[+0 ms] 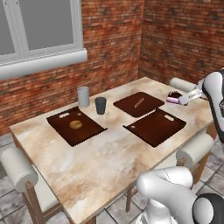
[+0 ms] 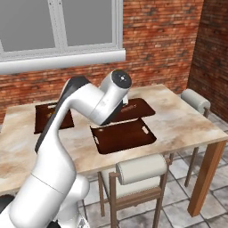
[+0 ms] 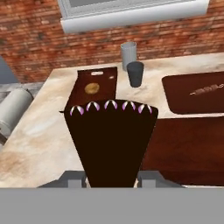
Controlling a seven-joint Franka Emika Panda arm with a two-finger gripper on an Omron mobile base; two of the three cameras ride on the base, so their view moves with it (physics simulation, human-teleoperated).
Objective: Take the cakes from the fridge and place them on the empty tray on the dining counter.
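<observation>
Brick walls and a big window sit behind the dining counter (image 1: 100, 153), beige veined marble with white-cushioned chairs. Jaws are clamped on the chocolate cake (image 3: 110, 144), a dark brown wedge with pink-white dollops along its wide edge, gripped by its narrow end. The gripper (image 3: 110, 177) holds it over the counter's near edge, beside the empty tray (image 1: 155, 127).

A dark chocolate cake slice (image 3: 111, 144), a wedge edged with small white-and-pink dabs along its wide end, sits clamped in the pincer (image 3: 111, 177) above the marble worktop (image 1: 100, 153). The empty dark brown tray (image 1: 154, 127), low-rimmed with handle cutouts, lies flat near the worktop's front edge, just beside the slice.
</observation>
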